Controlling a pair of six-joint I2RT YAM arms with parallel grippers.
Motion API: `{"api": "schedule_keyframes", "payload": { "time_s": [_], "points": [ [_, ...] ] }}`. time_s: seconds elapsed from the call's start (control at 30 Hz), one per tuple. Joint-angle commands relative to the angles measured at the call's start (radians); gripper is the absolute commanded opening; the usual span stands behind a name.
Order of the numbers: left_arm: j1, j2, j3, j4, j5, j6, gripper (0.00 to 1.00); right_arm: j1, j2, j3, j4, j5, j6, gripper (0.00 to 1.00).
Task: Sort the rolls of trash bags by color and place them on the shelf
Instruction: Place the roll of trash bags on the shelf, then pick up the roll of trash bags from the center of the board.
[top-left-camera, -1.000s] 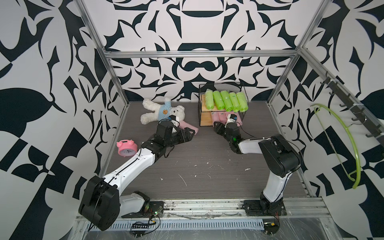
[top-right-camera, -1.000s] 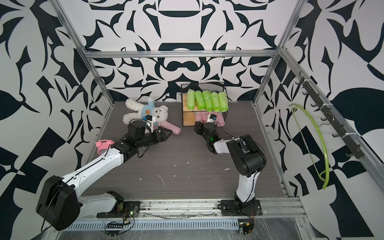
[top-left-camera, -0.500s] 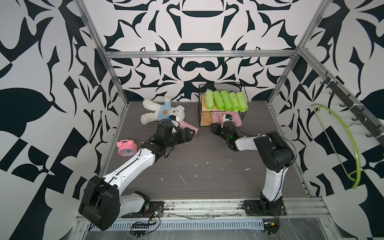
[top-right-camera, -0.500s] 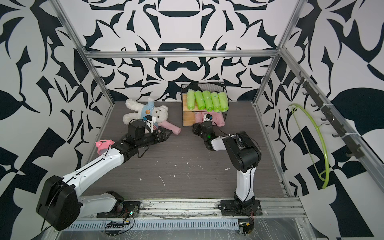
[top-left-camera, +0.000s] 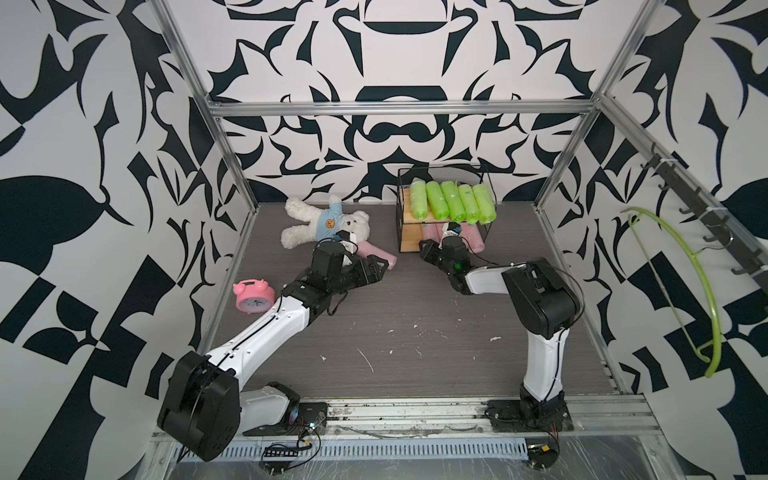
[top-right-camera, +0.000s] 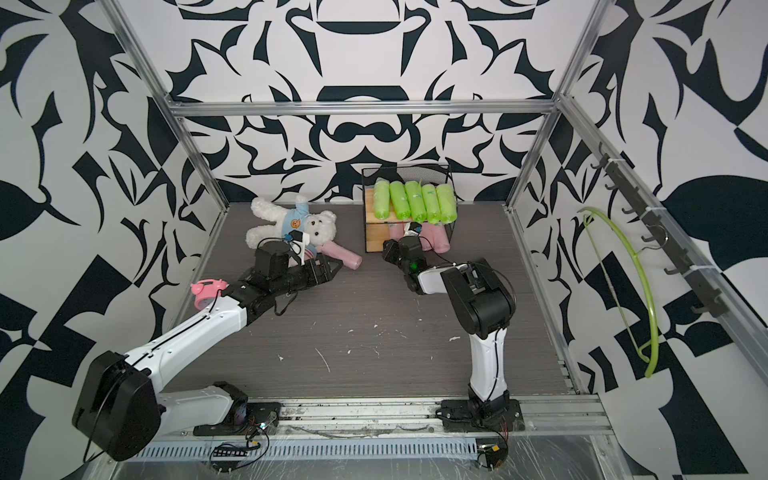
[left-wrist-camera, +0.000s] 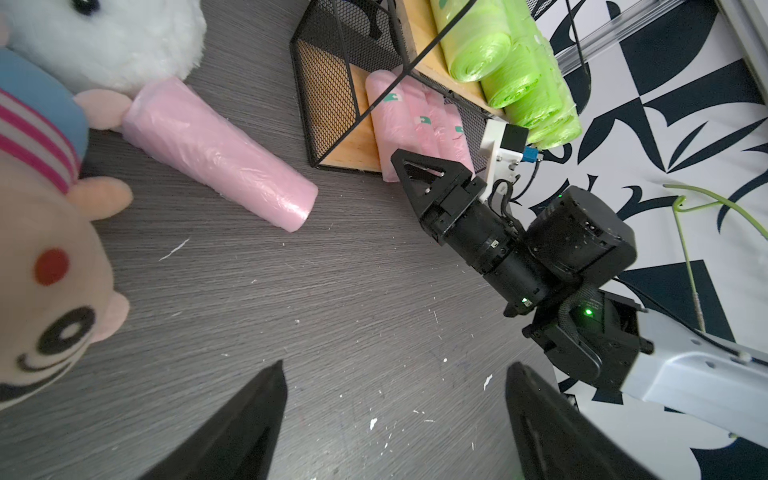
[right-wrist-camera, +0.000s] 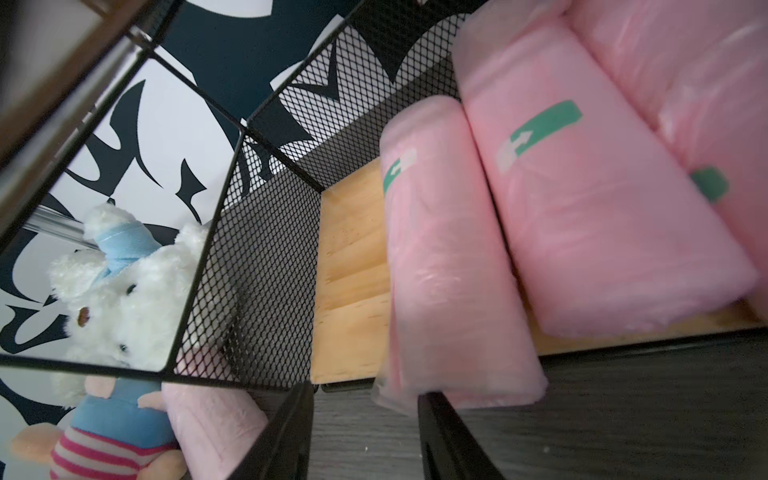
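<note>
Green rolls (top-left-camera: 451, 202), five, top the shelf (top-left-camera: 409, 243); pink rolls (left-wrist-camera: 392, 124), four, below.

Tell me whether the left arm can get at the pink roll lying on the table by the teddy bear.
Probably yes. The left arm has its jaws open, aimed at bare table just short of the pink roll; only its far end touches the teddy bear.

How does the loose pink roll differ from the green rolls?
The pink roll lies on the table; the green rolls lie on the top board of the shelf. The pink roll is alone beside the teddy; the green rolls, five, lie side by side. Both are plastic cylinders on their sides.
</note>
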Motion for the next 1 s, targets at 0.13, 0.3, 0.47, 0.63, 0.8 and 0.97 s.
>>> {"api": "schedule_keyframes", "payload": {
  "time_s": [0.13,0.3,0.47,0.63,0.8,0.97],
  "points": [
    [0.009,0.073,0.003,0.006,-0.031,0.007,0.89,-0.004,-0.177,-0.096,0.017,-0.009,-0.054,0.50],
    [0.008,0.158,0.065,-0.011,-0.090,-0.008,0.86,0.003,-0.331,-0.173,-0.091,-0.007,-0.143,0.54],
    [0.003,0.284,0.156,-0.019,-0.192,-0.026,0.86,0.005,-0.465,-0.228,-0.216,0.024,-0.228,0.55],
    [0.004,0.433,0.288,-0.068,-0.270,-0.017,0.82,0.005,-0.520,-0.277,-0.234,0.016,-0.247,0.57],
    [0.004,0.564,0.405,-0.129,-0.374,-0.010,0.81,0.005,-0.571,-0.310,-0.245,0.014,-0.268,0.61],
    [0.004,0.650,0.487,-0.179,-0.454,-0.007,0.81,0.005,-0.592,-0.335,-0.249,-0.006,-0.274,0.62]
  ]
}}
